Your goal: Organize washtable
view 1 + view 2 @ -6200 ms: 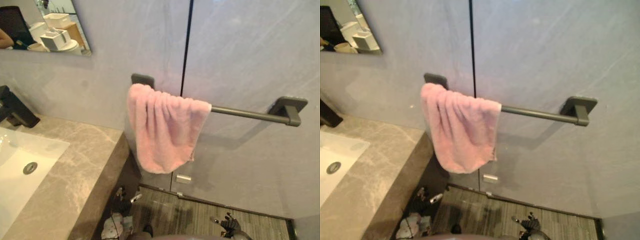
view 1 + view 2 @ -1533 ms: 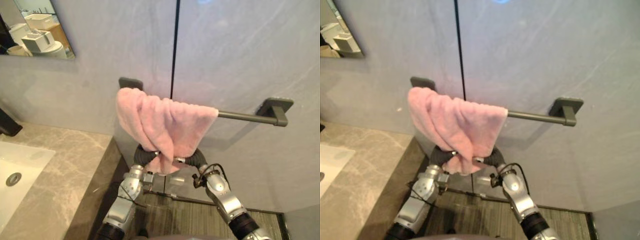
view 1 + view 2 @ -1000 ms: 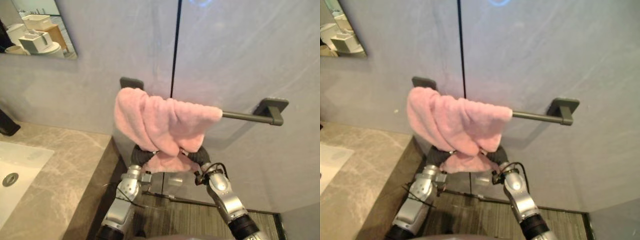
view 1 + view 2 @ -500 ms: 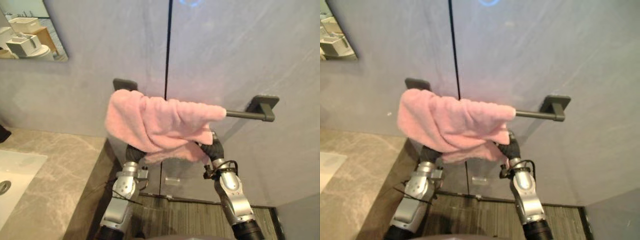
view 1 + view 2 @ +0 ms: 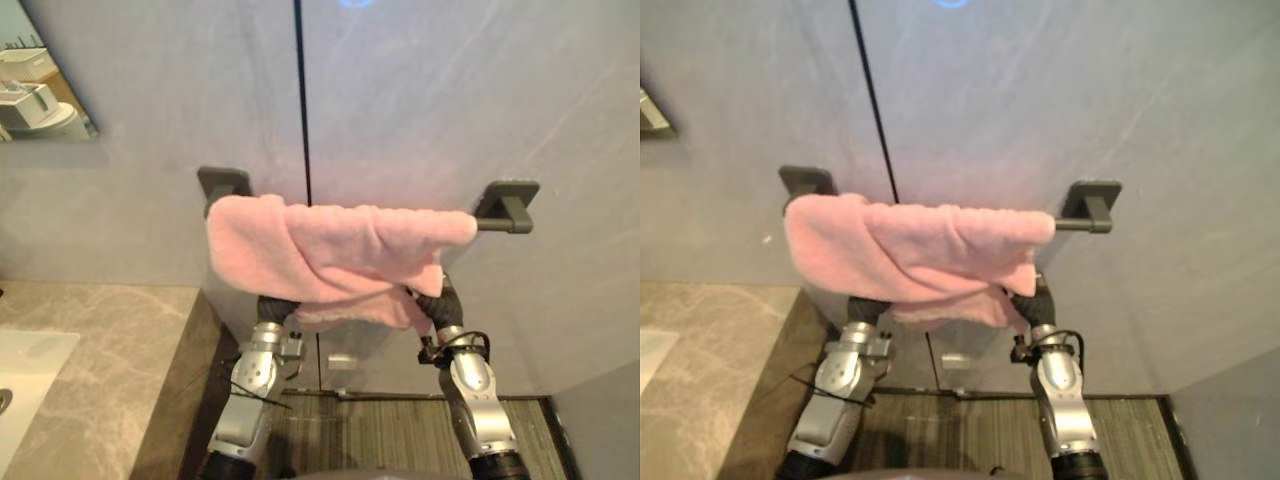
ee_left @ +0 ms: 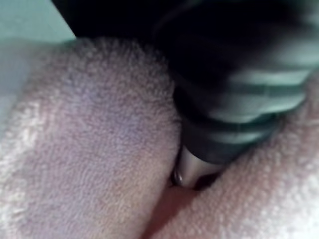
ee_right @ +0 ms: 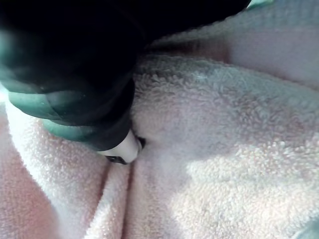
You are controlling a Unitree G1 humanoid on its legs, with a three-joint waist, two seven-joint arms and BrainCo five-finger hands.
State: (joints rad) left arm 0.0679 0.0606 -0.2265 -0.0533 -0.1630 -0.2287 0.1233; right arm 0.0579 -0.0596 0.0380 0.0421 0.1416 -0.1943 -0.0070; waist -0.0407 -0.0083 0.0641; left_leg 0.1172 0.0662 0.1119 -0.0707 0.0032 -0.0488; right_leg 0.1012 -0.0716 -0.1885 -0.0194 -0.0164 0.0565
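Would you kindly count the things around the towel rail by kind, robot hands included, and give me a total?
pink towel: 1
towel rail: 1
mirror: 1
stone counter: 1
sink: 1
left hand and right hand: 2
Total: 7

Rm under towel [image 5: 340, 250], wall [image 5: 450, 90] just behind
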